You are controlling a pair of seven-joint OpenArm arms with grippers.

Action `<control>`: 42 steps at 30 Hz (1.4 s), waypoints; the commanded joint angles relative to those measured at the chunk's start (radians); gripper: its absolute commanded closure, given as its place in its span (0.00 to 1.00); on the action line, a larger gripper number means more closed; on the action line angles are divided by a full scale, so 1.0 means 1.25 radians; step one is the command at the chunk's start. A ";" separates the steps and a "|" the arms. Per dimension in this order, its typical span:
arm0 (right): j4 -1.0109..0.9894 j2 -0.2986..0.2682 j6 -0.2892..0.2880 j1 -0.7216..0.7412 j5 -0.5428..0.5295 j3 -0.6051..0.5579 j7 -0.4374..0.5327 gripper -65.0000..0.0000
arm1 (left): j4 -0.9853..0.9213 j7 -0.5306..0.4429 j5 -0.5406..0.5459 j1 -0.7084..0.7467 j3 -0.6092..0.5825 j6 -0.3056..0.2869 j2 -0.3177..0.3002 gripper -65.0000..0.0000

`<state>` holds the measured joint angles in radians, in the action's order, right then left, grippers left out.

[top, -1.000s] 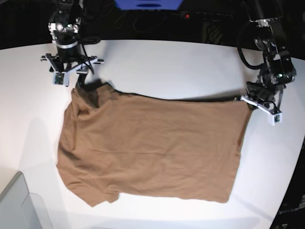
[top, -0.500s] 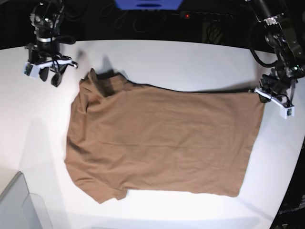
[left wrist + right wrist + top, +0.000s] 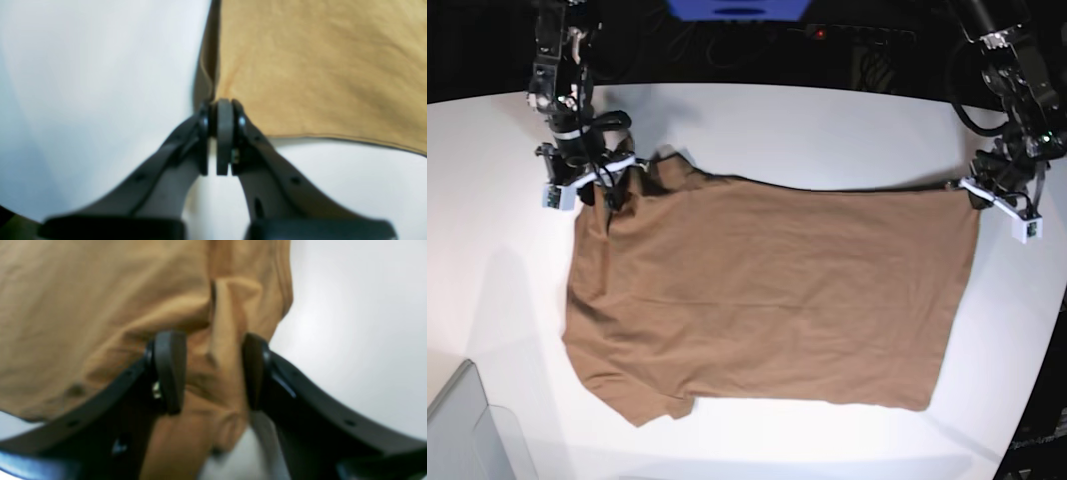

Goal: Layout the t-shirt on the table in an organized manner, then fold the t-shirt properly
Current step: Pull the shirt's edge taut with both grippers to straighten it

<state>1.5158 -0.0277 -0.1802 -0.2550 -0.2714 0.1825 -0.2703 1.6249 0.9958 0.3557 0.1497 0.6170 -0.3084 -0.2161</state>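
The tan-brown t-shirt [image 3: 767, 290] lies spread nearly flat on the white table [image 3: 777, 130], neck end to the left in the base view. My left gripper [image 3: 970, 193] is shut on the shirt's far right hem corner. The left wrist view shows its fingertips [image 3: 222, 113] pinched tight on that corner of cloth [image 3: 317, 66]. My right gripper [image 3: 607, 190] hovers over the rumpled upper left shoulder of the shirt. In the right wrist view this gripper [image 3: 213, 370] is open, its fingers standing either side of a raised ridge of fabric [image 3: 100, 306].
A grey translucent bin corner [image 3: 467, 430] sits at the front left. The table's curved back edge meets a dark background with cables. Bare white tabletop [image 3: 350, 323] surrounds the shirt on all sides.
My right gripper swung out to the far left, off the shirt, then came back over the upper left shoulder. The left gripper pulled the hem corner rightward, stretching the shirt flatter.
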 commanded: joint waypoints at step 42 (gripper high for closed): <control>0.177 0.125 0.002 -0.208 -0.003 0.100 0.004 0.55 | 0.019 -0.012 0.012 0.004 0.002 -0.003 -0.008 0.99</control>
<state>1.7180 0.1307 -0.1696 -0.5217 -0.2676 0.3065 -0.2871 1.6321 0.9951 0.3637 0.1658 0.6155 -0.3107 -0.2146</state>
